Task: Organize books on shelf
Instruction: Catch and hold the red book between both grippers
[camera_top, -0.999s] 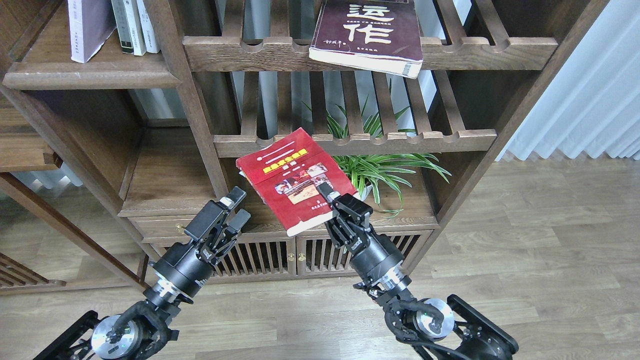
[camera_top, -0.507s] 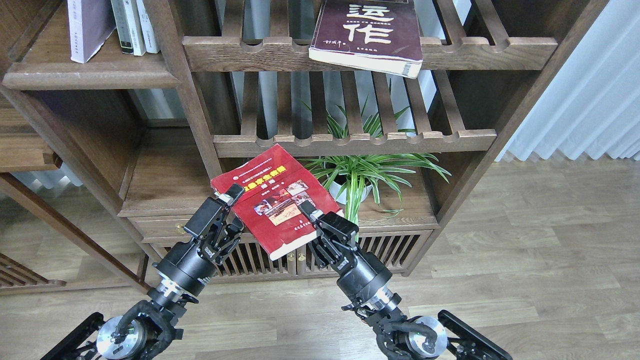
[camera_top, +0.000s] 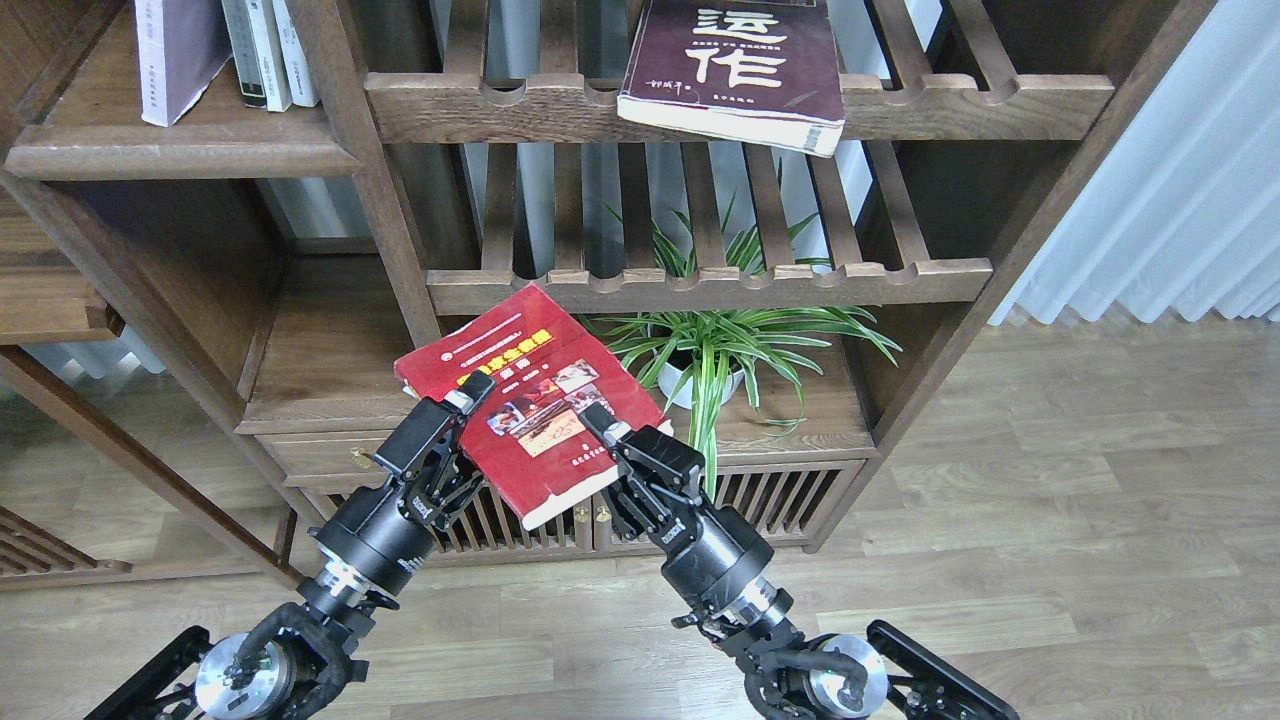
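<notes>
The bookcase's upper-left compartment, the solid dark-brown shelf, holds the white-and-lavender book leaning beside two pale upright volumes. On the upper slatted rack the thick maroon book with large white characters lies flat, its near corner overhanging the front rail. Beneath the lower slatted rack, a potted spider plant stands in the right-hand compartment.

The red book with the photo cover hangs tilted in front of the cabinet, between both arms. The right tool is clenched on the book's lower right edge, one finger lying over the cover. The left tool touches the book's left edge, one finger on the cover, but I cannot tell whether it has closed on it.

Compared with half a second ago, the red book has shifted left and slightly down, uncovering more of the plant; the right arm has followed, and the left tool has reached further onto the cover.
</notes>
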